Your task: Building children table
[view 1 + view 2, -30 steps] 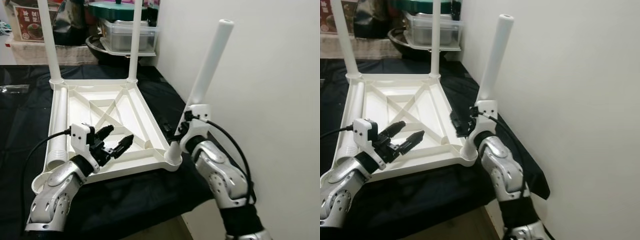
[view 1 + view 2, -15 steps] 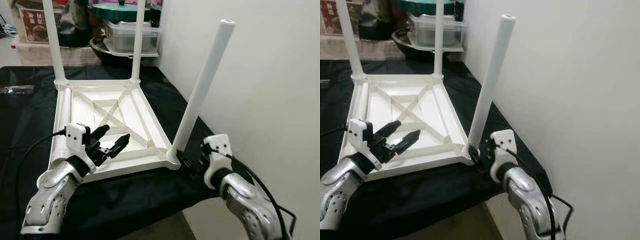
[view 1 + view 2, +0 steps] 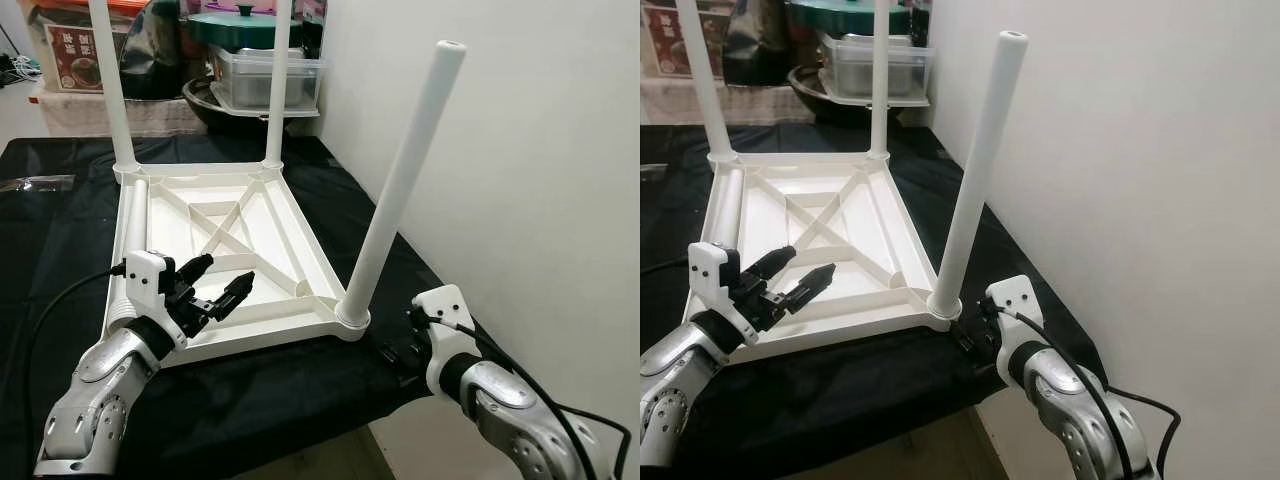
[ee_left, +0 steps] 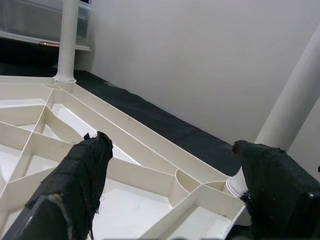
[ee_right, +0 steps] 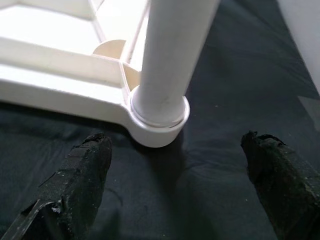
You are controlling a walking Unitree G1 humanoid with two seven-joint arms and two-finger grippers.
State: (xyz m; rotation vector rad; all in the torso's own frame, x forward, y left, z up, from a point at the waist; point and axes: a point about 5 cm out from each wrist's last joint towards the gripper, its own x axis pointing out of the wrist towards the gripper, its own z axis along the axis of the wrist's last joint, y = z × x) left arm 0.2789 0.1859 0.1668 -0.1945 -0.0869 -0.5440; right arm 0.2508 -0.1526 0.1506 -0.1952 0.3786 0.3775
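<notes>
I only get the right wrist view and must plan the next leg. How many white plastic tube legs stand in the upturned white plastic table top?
Observer: Three: the far left leg, the far right leg and the near right leg.
Operator: Where is the fourth?
Observer: The fourth white tube leg lies inside the upturned white plastic table top, along its left edge.
Operator: And the left gripper?
Observer: The left gripper hovers open above the table top's near left part.

Smooth white plastic on the upturned table top (image 3: 250, 215), faintly glossy along its ribs, and the leg (image 5: 170, 60) ahead of the right gripper's (image 5: 175, 175) spread fingers has the same satin sheen. Matt black cloth (image 5: 215, 150) lies under them. The left gripper's (image 4: 175, 170) finger pads (image 4: 82, 165) look rough and frayed.
</notes>
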